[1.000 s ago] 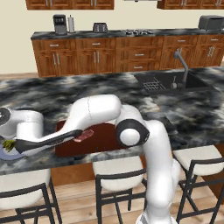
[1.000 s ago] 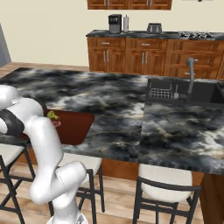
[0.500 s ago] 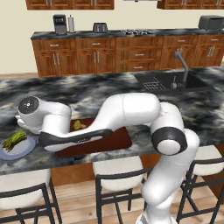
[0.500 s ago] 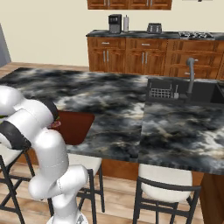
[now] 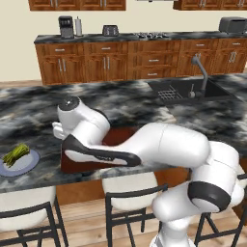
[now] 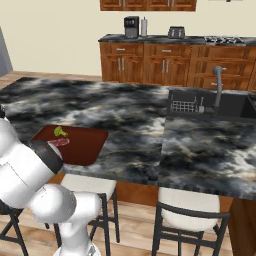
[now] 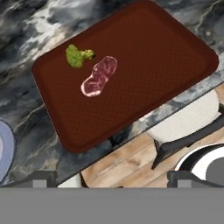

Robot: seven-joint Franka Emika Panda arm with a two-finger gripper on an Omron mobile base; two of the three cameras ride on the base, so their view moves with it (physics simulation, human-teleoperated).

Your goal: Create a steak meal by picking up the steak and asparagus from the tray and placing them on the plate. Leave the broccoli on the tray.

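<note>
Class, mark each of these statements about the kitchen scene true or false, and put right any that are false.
1. The asparagus lies on the plate. True.
2. The steak has already been put on the plate. False: it lies on the tray.
3. The broccoli sits on the tray beside the steak. True.
4. The gripper holds the steak. False: nothing sits between its fingertips in the hand view; the steak lies flat on the tray.
5. The tray sits inside the sink. False: it rests on the marble counter, near the stools' edge, well apart from the sink.
</note>
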